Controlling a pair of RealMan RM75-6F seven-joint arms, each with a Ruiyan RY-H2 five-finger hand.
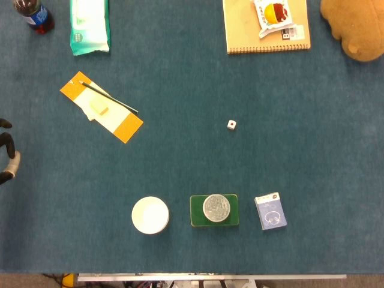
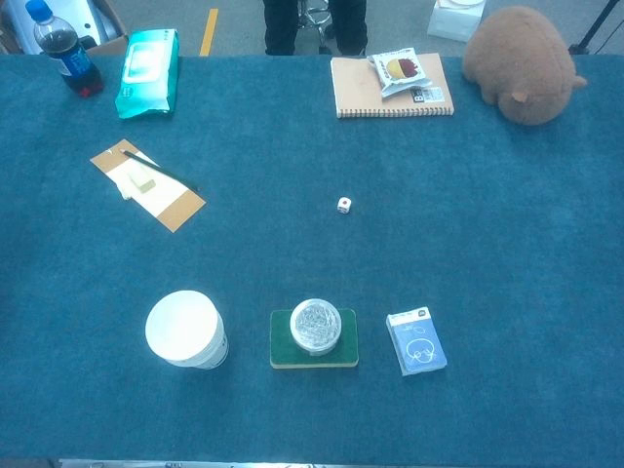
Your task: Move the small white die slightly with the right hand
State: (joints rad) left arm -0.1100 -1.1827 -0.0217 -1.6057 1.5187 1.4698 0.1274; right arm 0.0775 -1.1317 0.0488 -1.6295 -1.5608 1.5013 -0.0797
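The small white die (image 1: 231, 125) (image 2: 344, 205) lies alone on the blue tablecloth, a little right of the middle. Nothing touches it. Only the tips of my left hand (image 1: 7, 156) show at the far left edge of the head view, black and grey fingers far from the die; whether they hold anything cannot be made out. The chest view does not show that hand. My right hand appears in neither view.
Near the front edge stand a white cup (image 1: 150, 215), a round tin on a green pad (image 1: 215, 209) and a blue card box (image 1: 270, 211). Farther back lie an orange card with a pencil (image 1: 101, 107), a wipes pack (image 1: 90, 24), a cola bottle (image 1: 35, 14), a notebook with a snack packet (image 1: 267, 25) and a brown plush toy (image 1: 354, 27).
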